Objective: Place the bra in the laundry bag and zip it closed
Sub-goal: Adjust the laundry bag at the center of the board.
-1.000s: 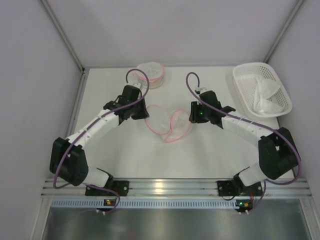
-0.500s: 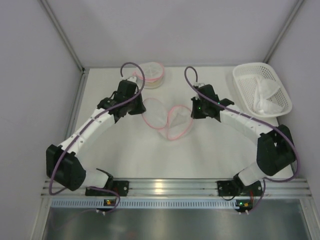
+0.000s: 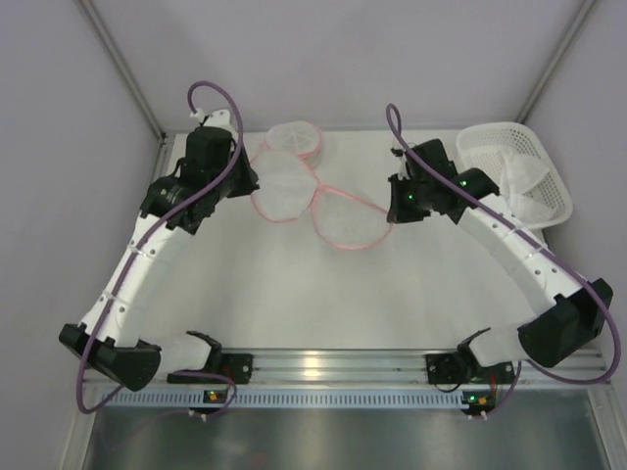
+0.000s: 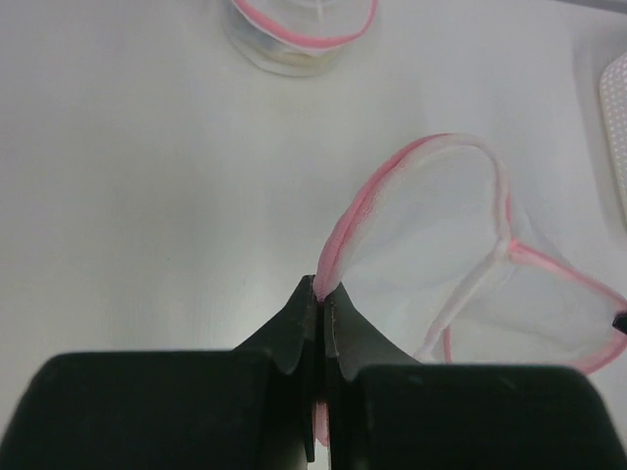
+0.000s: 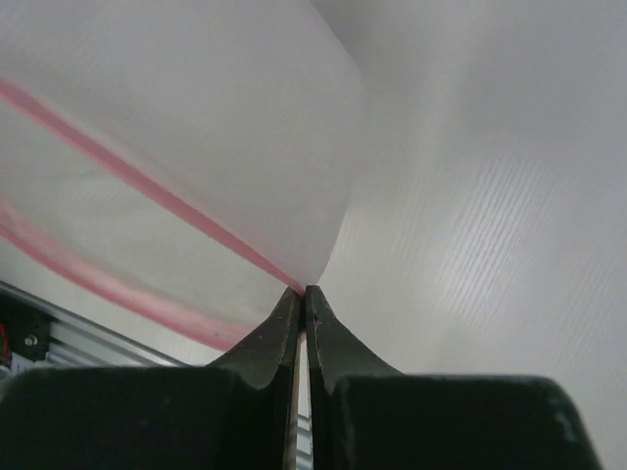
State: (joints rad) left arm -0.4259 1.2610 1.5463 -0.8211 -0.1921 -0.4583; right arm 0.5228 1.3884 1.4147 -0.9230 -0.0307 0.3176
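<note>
The laundry bag [image 3: 348, 220] is light, floppy mesh w/ a stiffer pink rim [image 4: 345, 220]. The left gripper [image 4: 321, 290] & right gripper [image 5: 303, 291] are clenched on its left & right ends.

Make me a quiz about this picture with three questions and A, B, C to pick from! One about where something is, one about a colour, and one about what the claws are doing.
1. Where is the white basket?
A) at the far right
B) at the near left
C) in the middle, between the arms

2. What colour is the edge of the mesh bag?
A) blue
B) pink
C) green

3. What are the left claw and the right claw doing?
A) both are wide open
B) both are shut on the mesh bag
C) one is open and one is shut

Answers:
1 A: the top view shows the basket at the far right.
2 B: a pink band runs all round the bag.
3 B: each wrist view shows the fingers pinched together on the bag's pink edge.
</note>
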